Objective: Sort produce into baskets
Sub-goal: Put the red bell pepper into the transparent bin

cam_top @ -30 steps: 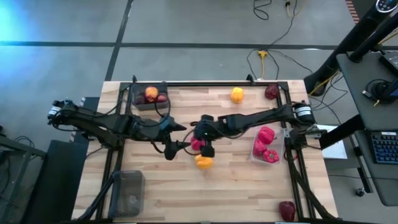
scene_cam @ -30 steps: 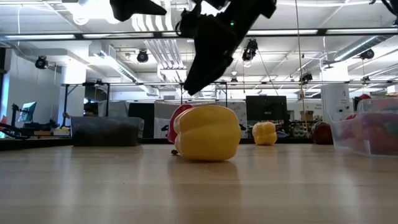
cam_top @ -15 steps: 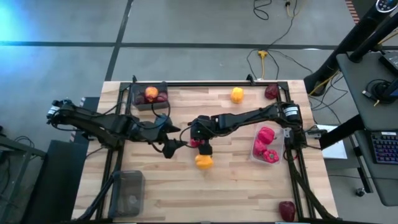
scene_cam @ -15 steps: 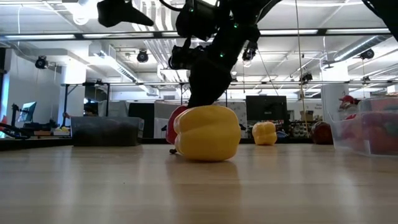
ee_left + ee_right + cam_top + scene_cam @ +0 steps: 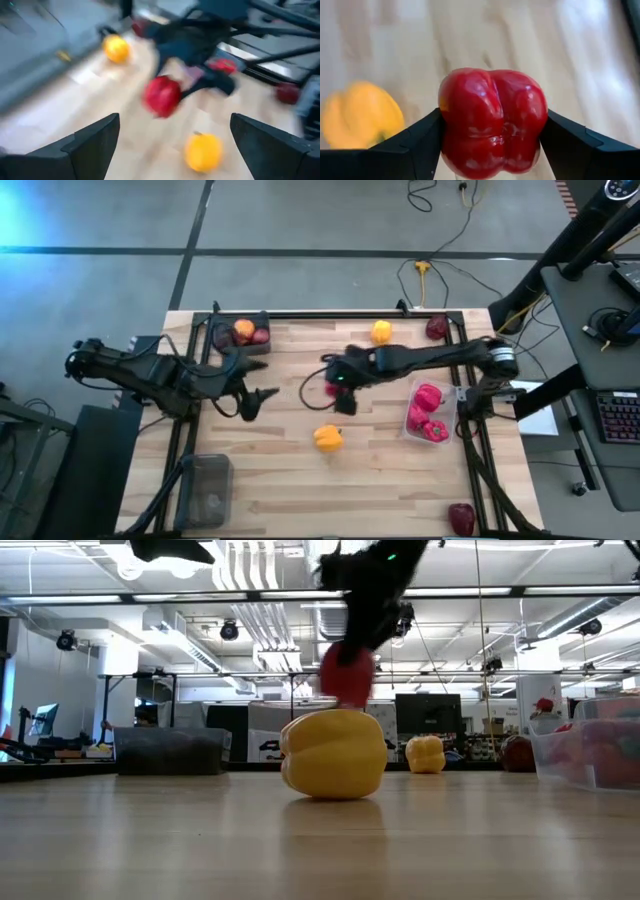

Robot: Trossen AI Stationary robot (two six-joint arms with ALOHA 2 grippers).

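My right gripper [image 5: 338, 388] is shut on a red bell pepper [image 5: 492, 122], raised over the table's middle; it also shows in the low view [image 5: 347, 677]. A yellow bell pepper [image 5: 327, 438] lies on the table just nearer than it. My left gripper [image 5: 262, 398] is open and empty, left of the middle. Another yellow pepper [image 5: 381, 332] and a dark red apple [image 5: 436, 328] lie at the far edge. A dark basket [image 5: 243, 335] at the far left holds an orange fruit and apples. A clear basket [image 5: 427, 414] at the right holds red peppers. My right gripper pinches the red bell pepper between its two fingers, one on each of its opposite sides [image 5: 445, 125]. The fingers point down from above. The pepper hangs lifted clear of the table, above the yellow pepper [image 5: 334, 753].
A dark empty basket [image 5: 207, 485] stands at the near left corner. A dark red apple [image 5: 461, 517] lies at the near right corner. Bare wood shows between the yellow pepper and the clear basket.
My right gripper has shut on the red pepper beside the yellow one, lifted it clear of the table and carried it up and toward the far right. My left gripper has drawn back toward the table's left edge. The yellow pepper has stayed in place.
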